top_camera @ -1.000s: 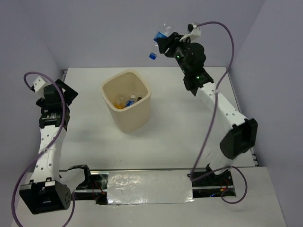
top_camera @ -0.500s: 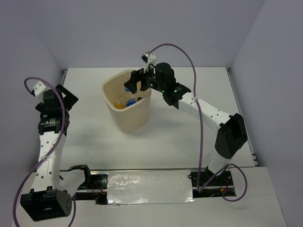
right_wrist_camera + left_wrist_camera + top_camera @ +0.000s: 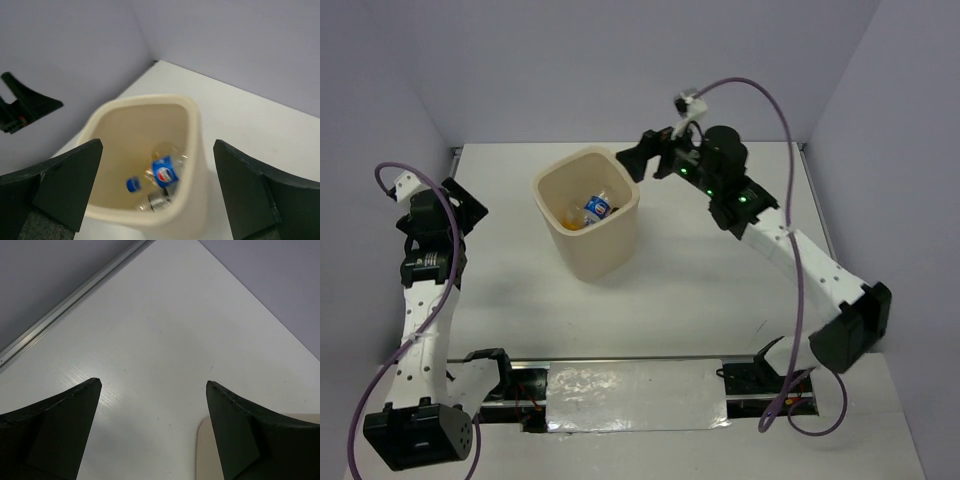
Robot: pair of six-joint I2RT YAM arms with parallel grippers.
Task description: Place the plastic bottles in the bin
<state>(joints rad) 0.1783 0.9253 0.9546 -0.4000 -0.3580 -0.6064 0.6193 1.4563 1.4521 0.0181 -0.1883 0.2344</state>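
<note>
The cream bin (image 3: 598, 256) stands at the middle back of the table. Inside it lies a blue-labelled plastic bottle (image 3: 598, 207) beside an orange-labelled one (image 3: 576, 219). In the right wrist view the blue-labelled bottle (image 3: 164, 173) with its blue cap (image 3: 132, 184) rests on a dark-labelled bottle (image 3: 159, 201) at the bottom of the bin (image 3: 195, 125). My right gripper (image 3: 633, 165) hovers open and empty just right of the bin's rim, looking down into it (image 3: 157, 145). My left gripper (image 3: 466, 200) is open and empty over bare table, left of the bin (image 3: 152, 384).
A corner of the bin (image 3: 204, 452) shows at the bottom of the left wrist view. The table's metal back-left edge (image 3: 65, 305) runs close to the left gripper. Grey walls enclose the table on three sides.
My right arm swung the blue-labelled bottle down from high at the back to over the bin, opened, and the bottle dropped in. The arm then drew back right. The left arm barely moved.
</note>
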